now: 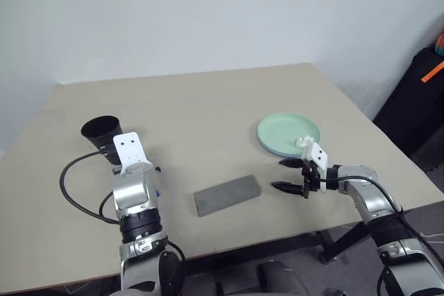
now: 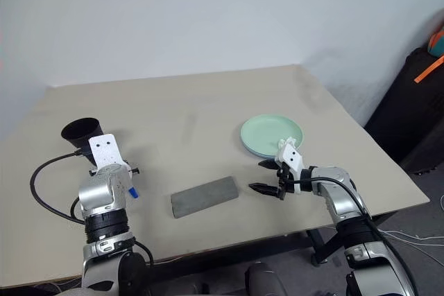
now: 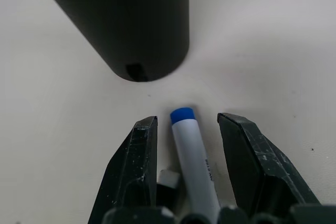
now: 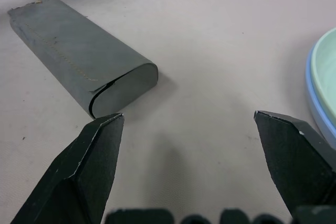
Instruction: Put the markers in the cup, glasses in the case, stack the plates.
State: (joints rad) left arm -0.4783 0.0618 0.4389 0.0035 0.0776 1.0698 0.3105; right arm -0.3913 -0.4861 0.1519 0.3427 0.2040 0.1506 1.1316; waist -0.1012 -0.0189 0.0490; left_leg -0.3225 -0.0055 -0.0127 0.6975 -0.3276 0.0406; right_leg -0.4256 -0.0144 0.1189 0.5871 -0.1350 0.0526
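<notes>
While left pincer (image 3: 184,145) straddles markers (image 3: 193,156), right pincer (image 4: 189,145) gapes, case (image 4: 79,56) near.

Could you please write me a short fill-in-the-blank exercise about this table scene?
1. The mint green plate sits on top of the ____ plate.
2. The lid of the grey case is ____.
3. The marker between the left claw's fingers has a ____ end.
4. The right claw is ____, holding nothing.

Missing words: blue; closed; blue; open
</notes>
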